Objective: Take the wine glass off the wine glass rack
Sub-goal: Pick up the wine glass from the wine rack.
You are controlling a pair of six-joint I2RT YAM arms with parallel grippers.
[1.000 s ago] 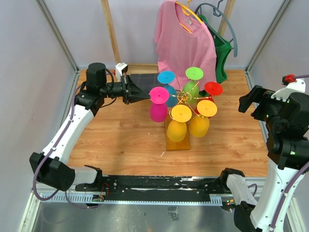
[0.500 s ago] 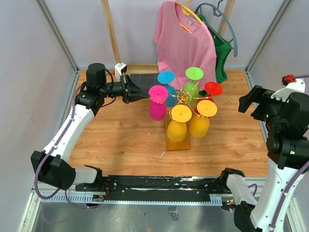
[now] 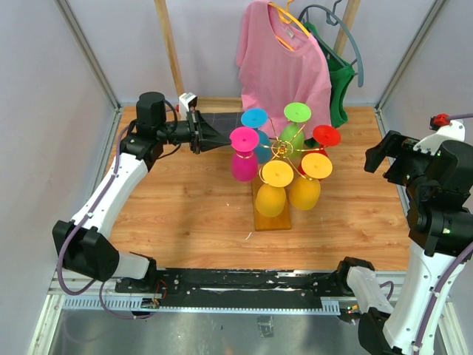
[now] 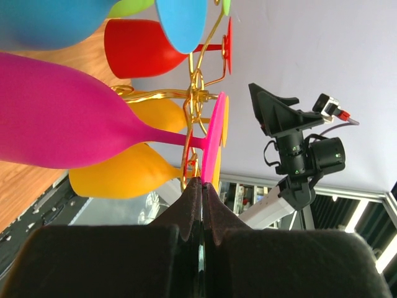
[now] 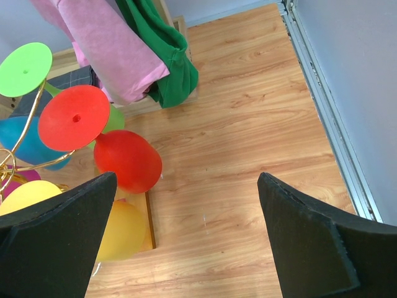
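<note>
The wine glass rack (image 3: 281,149) is gold wire with curled arms on a wooden base block (image 3: 272,218), mid-table. Several coloured glasses hang on it upside down. The magenta wine glass (image 3: 244,166) hangs on its left side; the left wrist view shows it (image 4: 62,118) beside the gold wire (image 4: 197,93). My left gripper (image 3: 225,140) is level with that glass's round foot, jaws closed, tips pinching the foot's edge (image 4: 202,181). My right gripper (image 3: 380,155) is open and empty, raised right of the rack, looking down at the floor (image 5: 186,177).
Blue (image 3: 254,118), green (image 3: 297,112), red (image 3: 326,135) and two yellow-orange glasses (image 3: 277,174) hang on the same rack. A pink shirt (image 3: 281,59) and a green garment (image 3: 338,89) hang on a wooden clothes rack behind. Metal frame posts and walls enclose the table.
My left gripper's jaws have stayed closed at the magenta glass's foot. The gripper and the magenta glass have shifted slightly toward the back. The right arm is still.
</note>
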